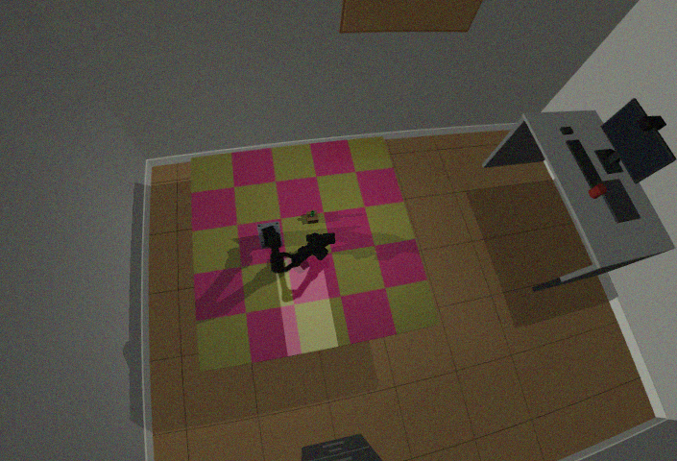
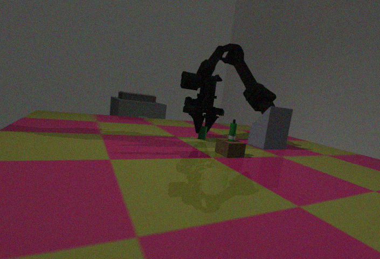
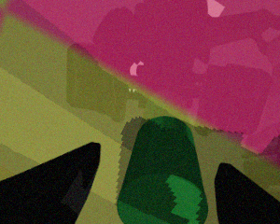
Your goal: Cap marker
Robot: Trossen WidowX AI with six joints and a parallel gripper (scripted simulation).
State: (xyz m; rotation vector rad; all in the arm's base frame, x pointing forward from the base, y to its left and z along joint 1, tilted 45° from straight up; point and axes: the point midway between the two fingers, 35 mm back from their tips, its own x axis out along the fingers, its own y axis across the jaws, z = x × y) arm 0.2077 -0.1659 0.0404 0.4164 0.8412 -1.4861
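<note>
The gripper (image 2: 205, 127) hangs point-down over the checkered table (image 2: 59, 189), its fingers spread part way and gripping nothing. In the wrist view the two dark tips flank the green cap (image 3: 162, 181) with bare table showing on either side, so nothing touches yet. In the exterior view the tips sit at about the level of the cap's top, straddling it.

The relation that matters: the cap lies directly below the gripper and between its fingers, standing upright on a yellow-green square just beside the edge of a pink one. Its long axis runs vertical, in line with the gripper's approach, so a short straight drop and a squeeze look like the next call. The gap to each finger seems roughly even, though the cap sits slightly toward the right tip in the wrist view.

Going down in size around it: the grey base (image 2: 271, 126) carrying the arm (image 2: 245, 76) stands to the right in the exterior view. Near it sits the brown block (image 2: 230, 148), with the green marker (image 2: 233, 130) upright in it, tip bare. Block and cap are near but apart, with open table between them. Nothing stands between the gripper and the cap. The marker is close enough that a sideways carry should first lift above its tip.
</note>
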